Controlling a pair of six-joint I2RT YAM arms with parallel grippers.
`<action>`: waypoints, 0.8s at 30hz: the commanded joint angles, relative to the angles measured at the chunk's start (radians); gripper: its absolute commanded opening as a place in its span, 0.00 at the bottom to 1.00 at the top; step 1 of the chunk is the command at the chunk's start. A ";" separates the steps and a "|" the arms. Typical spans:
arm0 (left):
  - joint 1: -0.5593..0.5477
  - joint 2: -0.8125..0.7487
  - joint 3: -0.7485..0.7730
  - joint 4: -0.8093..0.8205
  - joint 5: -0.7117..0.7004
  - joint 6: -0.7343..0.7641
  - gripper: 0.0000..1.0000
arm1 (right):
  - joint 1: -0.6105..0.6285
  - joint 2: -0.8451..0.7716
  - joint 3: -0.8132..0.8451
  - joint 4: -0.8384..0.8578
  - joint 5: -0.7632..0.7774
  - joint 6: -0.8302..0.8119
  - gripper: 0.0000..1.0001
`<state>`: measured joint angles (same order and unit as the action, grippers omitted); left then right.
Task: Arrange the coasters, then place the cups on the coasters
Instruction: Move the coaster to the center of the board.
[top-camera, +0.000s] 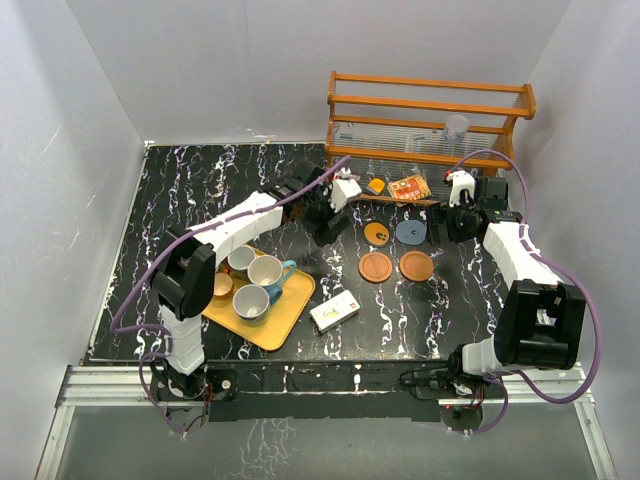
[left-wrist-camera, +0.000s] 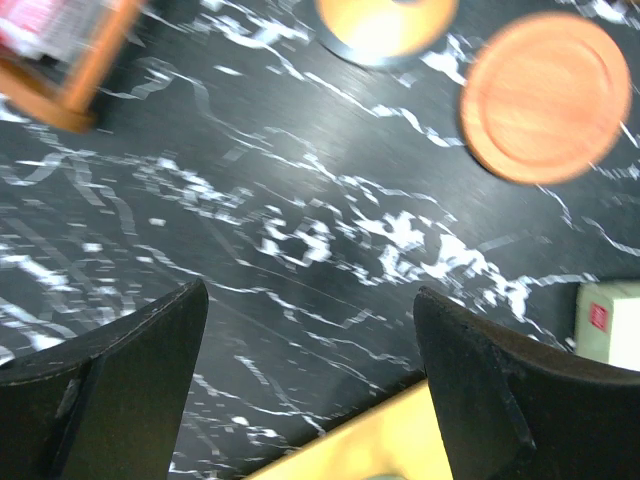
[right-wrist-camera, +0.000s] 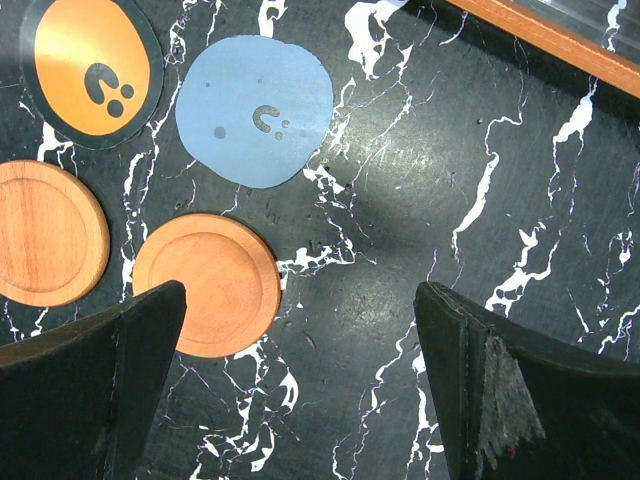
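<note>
From above we see the black marbled surface (top-camera: 200, 190) with four coasters laid in a square right of centre. At the back are the dark-rimmed orange coaster (top-camera: 377, 234) and the grey-blue coaster (top-camera: 411, 232). Nearer to us are the left wooden coaster (top-camera: 376, 267) and the right wooden coaster (top-camera: 417, 265). The cups (top-camera: 268, 270) stand together on the yellow tray (top-camera: 285, 325) at the left, none on a coaster, with a white box (top-camera: 335, 312) just beside the tray. The left hand (top-camera: 325, 222) hangs between tray and coasters, and the right hand (top-camera: 462, 218) is near the grey-blue coaster. In the left wrist view our left hand (left-wrist-camera: 310, 300) is released, with only bare surface between its fingers (left-wrist-camera: 130, 390). A tray corner (left-wrist-camera: 370, 445) shows below and the left wooden coaster (left-wrist-camera: 545, 95) lies up to the right, rather blurred. In the right wrist view the right hand (right-wrist-camera: 300, 300) is spread wide and grasps nothing. The right wooden coaster (right-wrist-camera: 207, 283) lies just beside one finger, and the grey-blue coaster (right-wrist-camera: 255, 108) lies above it.
</note>
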<state>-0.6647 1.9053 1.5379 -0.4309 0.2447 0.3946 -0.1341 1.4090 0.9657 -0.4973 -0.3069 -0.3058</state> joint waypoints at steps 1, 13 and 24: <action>-0.057 -0.060 -0.066 -0.086 0.147 0.032 0.83 | -0.008 -0.005 0.024 0.021 -0.005 -0.001 0.98; -0.254 0.015 -0.087 -0.020 0.131 -0.036 0.82 | -0.007 -0.009 0.018 0.023 0.008 -0.006 0.98; -0.349 0.076 -0.097 -0.037 0.098 -0.006 0.75 | -0.010 -0.005 0.020 0.020 0.006 -0.010 0.98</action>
<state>-0.9916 1.9869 1.4342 -0.4450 0.3485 0.3687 -0.1341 1.4090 0.9657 -0.4973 -0.3054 -0.3088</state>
